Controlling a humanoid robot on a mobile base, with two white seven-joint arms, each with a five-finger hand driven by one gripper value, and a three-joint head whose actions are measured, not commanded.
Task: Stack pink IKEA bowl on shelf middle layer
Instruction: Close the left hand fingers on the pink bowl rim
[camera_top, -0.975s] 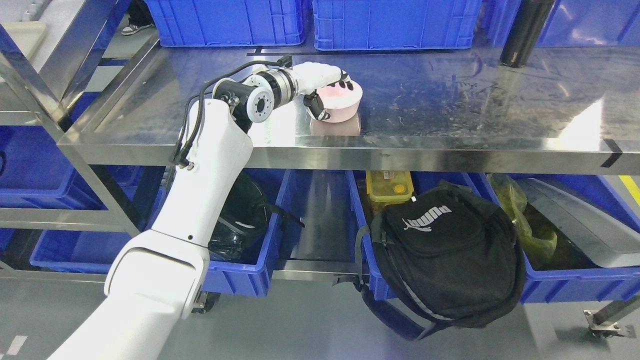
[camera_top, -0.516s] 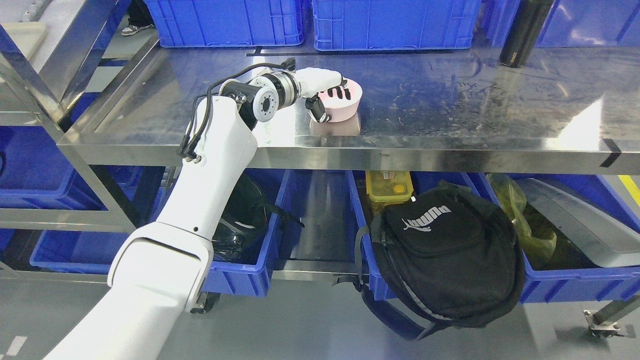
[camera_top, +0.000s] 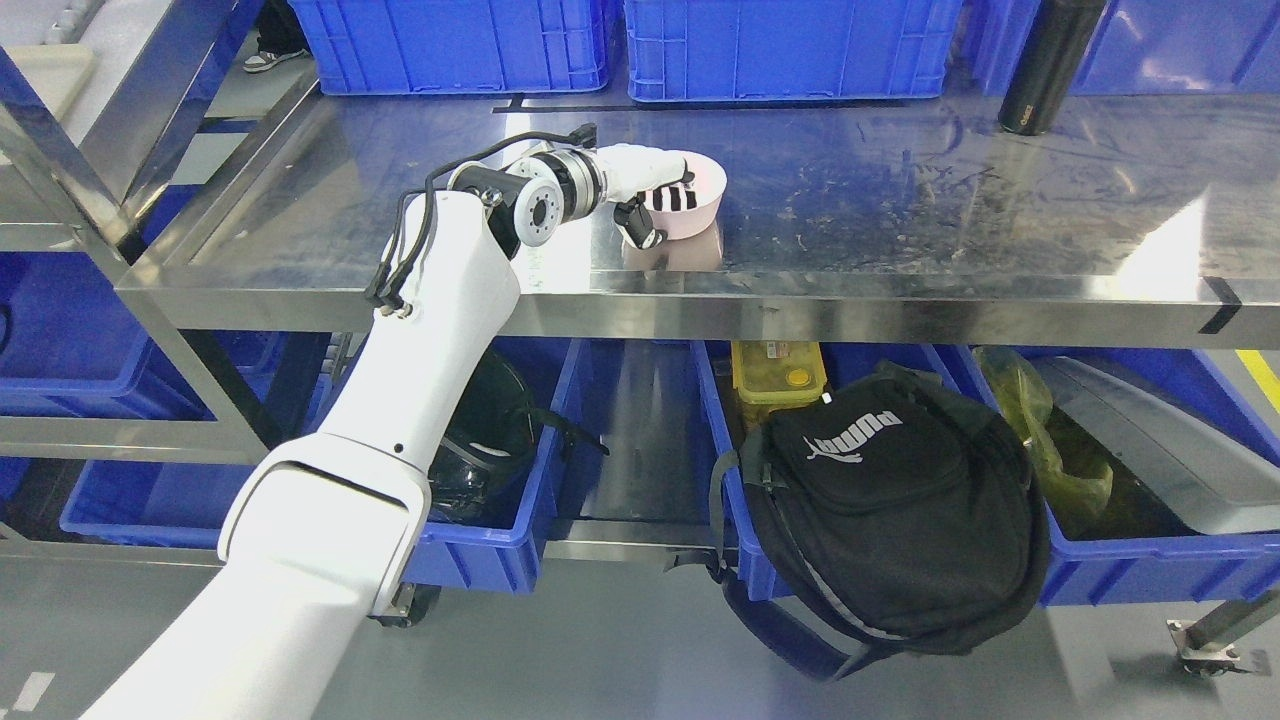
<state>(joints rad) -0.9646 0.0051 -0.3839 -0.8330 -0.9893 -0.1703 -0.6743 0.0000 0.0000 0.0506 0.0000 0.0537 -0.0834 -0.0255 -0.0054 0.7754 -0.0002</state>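
The pink bowl (camera_top: 704, 212) stands upright on the steel middle shelf (camera_top: 900, 210), near its front edge and left of the middle. My left hand (camera_top: 660, 210) reaches in from the lower left and grips the bowl's left rim. Its fingers (camera_top: 676, 196) lie inside the bowl, and the thumb sits against the outside wall. The bowl's bottom seems to touch the shelf, with its reflection right beneath. No second bowl shows on this shelf.
Blue crates (camera_top: 460, 40) (camera_top: 790, 45) line the back of the shelf, and a black bottle (camera_top: 1045, 65) stands at the back right. Below, blue bins hold a black backpack (camera_top: 890, 500), a yellow box (camera_top: 778, 372) and a dark helmet (camera_top: 480, 440).
My left hand has moved down slightly, while the bowl has stayed in place on the shelf. The fingers now are more closed inside the bowl than a second ago.
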